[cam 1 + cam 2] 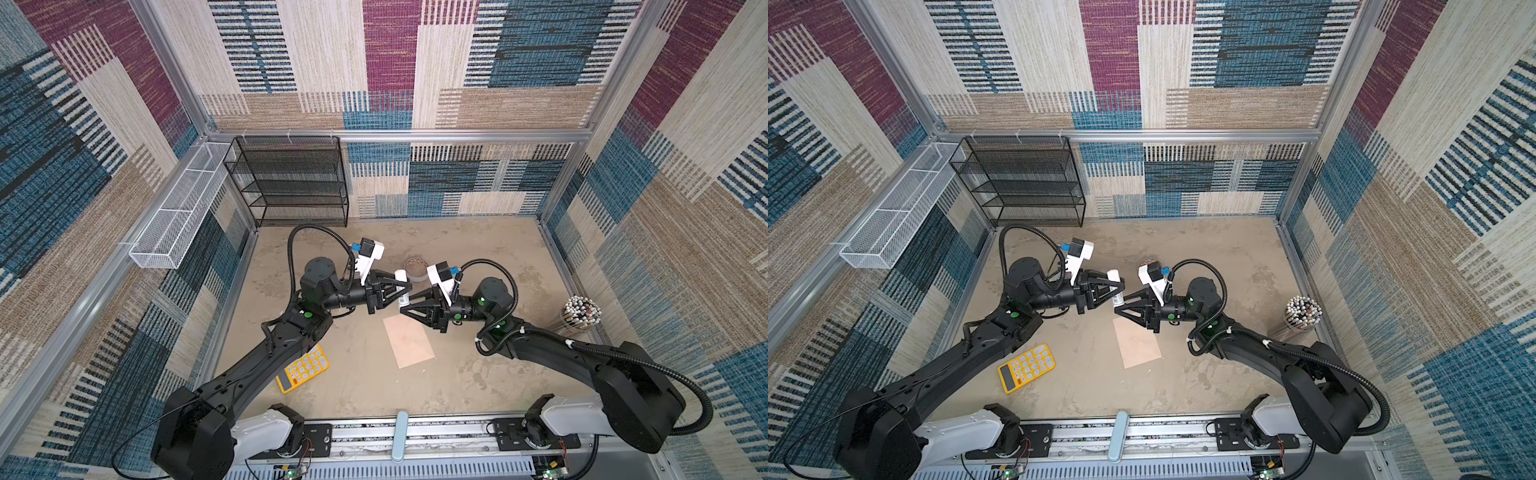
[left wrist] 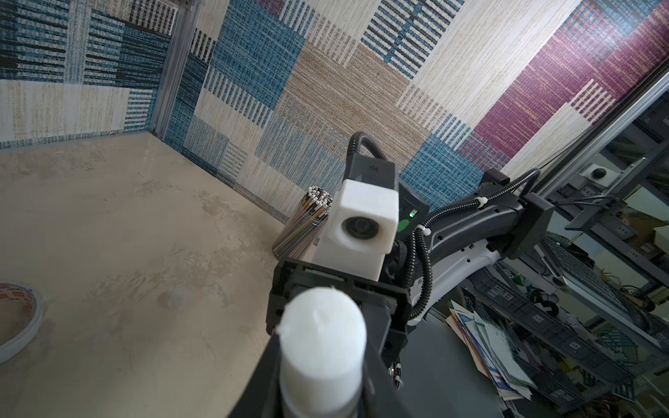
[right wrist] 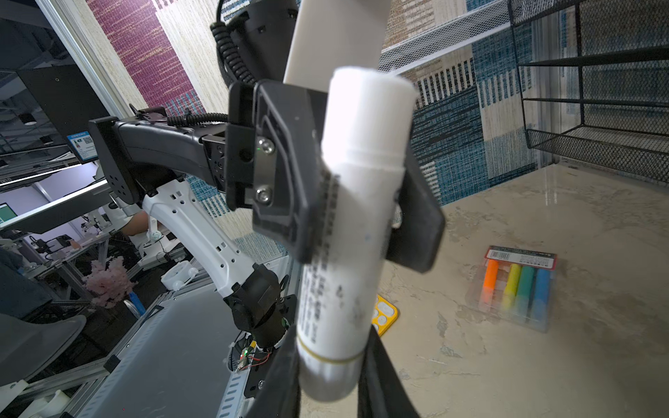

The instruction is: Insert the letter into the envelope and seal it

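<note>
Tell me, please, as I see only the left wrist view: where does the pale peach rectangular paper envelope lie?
Observer: The envelope lies flat on the beige table, one corner hidden beneath the right gripper in both top views.
Operator: What holds the lower end of the white cylindrical plastic glue stick?
Observer: The right gripper grips it.
Operator: Anything else on the table?
Observer: A yellow rectangular plastic calculator, left of the envelope.

Bright even lt, soft shadows; edges fisheye-bent; glue stick blurred, cap overexp.
</note>
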